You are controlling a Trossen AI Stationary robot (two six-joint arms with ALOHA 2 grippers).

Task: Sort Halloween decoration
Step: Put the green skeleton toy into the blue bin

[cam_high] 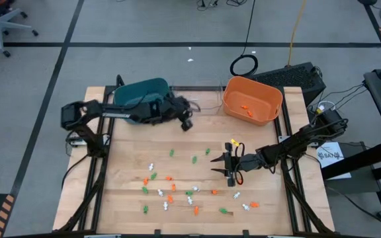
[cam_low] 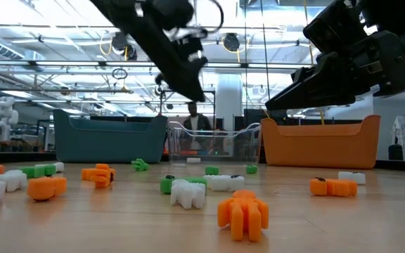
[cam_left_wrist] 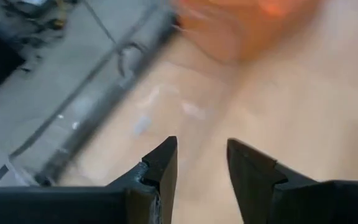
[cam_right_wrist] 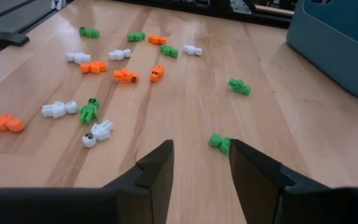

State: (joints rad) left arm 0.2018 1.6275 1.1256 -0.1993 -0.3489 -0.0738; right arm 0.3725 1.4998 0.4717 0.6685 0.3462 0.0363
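Left hand (cam_high: pixel 186 123) jaws parted, empty, by teal bin (cam_high: pixel 141 92) near clear bin (cam_low: pixel 213 144). Right hand (cam_high: pixel 229 170) parted, empty, over bare wood. Halloween trinkets (cam_high: pixel 170 192) scattered across front of surface (cam_high: pixel 131 165).

Two dark, almost black robot arms of blocky jointed segments stand at either side of a wooden table (cam_high: pixel 131 178). The left arm (cam_high: pixel 111 111) has a boxy black base and a bundle of black cable near its wrist. The right arm (cam_high: pixel 296 142) carries a yellow marking beside its gripper (cam_high: pixel 229 173). Each gripper's fingers (cam_right_wrist: pixel 157 171) are matte black wedges — flat inner faces, tapering to angular tips.
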